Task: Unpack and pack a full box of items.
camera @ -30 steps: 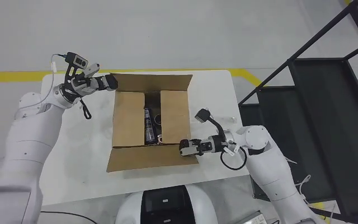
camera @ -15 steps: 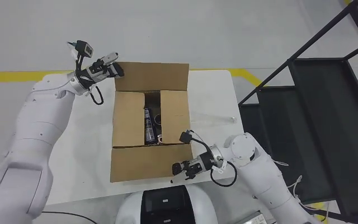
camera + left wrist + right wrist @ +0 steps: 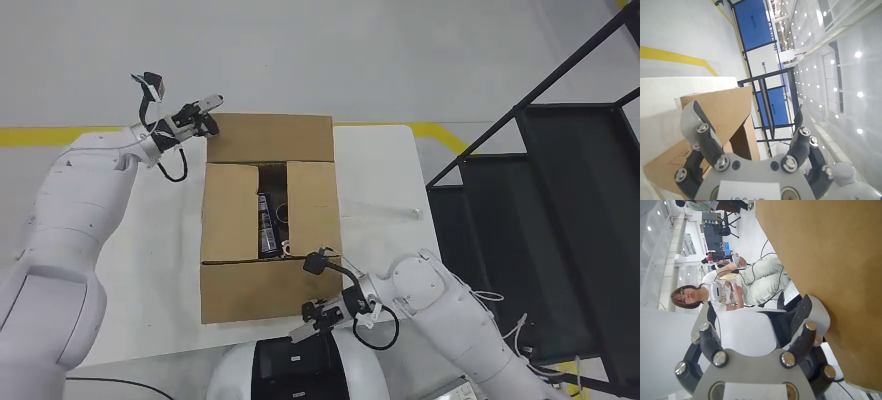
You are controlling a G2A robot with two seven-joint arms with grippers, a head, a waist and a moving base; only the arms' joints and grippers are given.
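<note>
From above, the cardboard box [image 3: 230, 210] sits mid-table [image 3: 150, 260] with its two side flaps folded in and dark packed items [image 3: 268, 225] visible through the gap between them. The left gripper [image 3: 207, 114] hangs at the box's far-left corner, beside the far flap [image 3: 270, 137]. A second ago it was slightly higher at that same corner, and the flap now looks squarer and stands further back. The right gripper [image 3: 308, 326] has swung from the box's near-right corner to just past the outer edge of the near flap [image 3: 260, 290], which now reaches further out than it did. A thin clear object [image 3: 414, 212] lies on the table right of the box, with black metal steps [image 3: 560, 200] beyond it. The left wrist view adds what the overhead shot leaves unclear: that gripper's fingers [image 3: 696, 117] are spread wide with nothing between them. One finger is set against the brown flap at the box's corner, and whether it touches the flap cannot be told. The right wrist view shows the same for the other arm, with fingers [image 3: 802, 311] parted and empty. One pad is just beside a broad sheet of cardboard, the box's near flap seen close up, and contact cannot be confirmed. Neither wrist view shows the box's contents, which only the overhead camera picks up.
</note>
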